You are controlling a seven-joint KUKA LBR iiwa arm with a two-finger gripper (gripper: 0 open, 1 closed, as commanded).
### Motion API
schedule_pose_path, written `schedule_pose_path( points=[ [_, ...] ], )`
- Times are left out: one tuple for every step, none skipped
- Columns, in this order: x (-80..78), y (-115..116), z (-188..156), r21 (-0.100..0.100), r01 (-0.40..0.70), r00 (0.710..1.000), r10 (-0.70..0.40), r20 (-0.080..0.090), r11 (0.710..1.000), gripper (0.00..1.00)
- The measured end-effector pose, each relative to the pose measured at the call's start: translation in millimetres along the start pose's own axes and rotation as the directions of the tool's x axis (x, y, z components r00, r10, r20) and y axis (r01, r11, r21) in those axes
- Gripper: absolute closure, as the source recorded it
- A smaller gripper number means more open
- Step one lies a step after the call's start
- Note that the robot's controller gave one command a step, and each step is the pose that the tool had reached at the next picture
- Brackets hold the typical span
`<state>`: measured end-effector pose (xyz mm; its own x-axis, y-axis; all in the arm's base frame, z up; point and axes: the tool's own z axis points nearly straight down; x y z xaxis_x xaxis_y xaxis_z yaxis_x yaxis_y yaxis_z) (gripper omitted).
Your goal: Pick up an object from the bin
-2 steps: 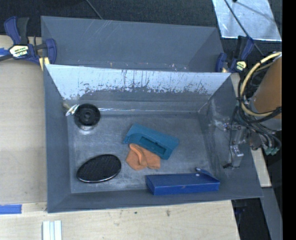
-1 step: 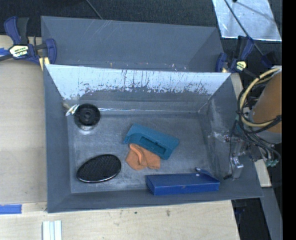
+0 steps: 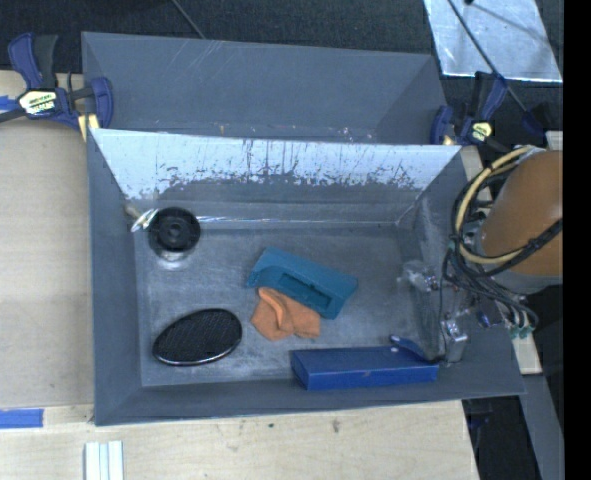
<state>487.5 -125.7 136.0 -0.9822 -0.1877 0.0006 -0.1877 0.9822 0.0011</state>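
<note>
My gripper (image 3: 433, 313) hangs by the bin's right wall, just above the right end of a long dark blue block (image 3: 360, 370) that lies along the front wall. Left of it, in the middle of the floor, a teal rectangular piece (image 3: 302, 280) lies at a slant. A crumpled orange cloth (image 3: 285, 316) lies against the teal piece's front edge.
A black oval object (image 3: 197, 336) lies at the front left. A black round cap on a clear base (image 3: 173, 231) stands in the back left corner. The arm with its orange cover and cables comes in over the right rim.
</note>
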Motion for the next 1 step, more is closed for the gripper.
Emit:
schedule_pose_path(
  points=[
    [-7.2, 31.8, 64.3, 0.005, 0.021, 1.0, -0.021, 0.009, 1.0, 0.0]
  ],
)
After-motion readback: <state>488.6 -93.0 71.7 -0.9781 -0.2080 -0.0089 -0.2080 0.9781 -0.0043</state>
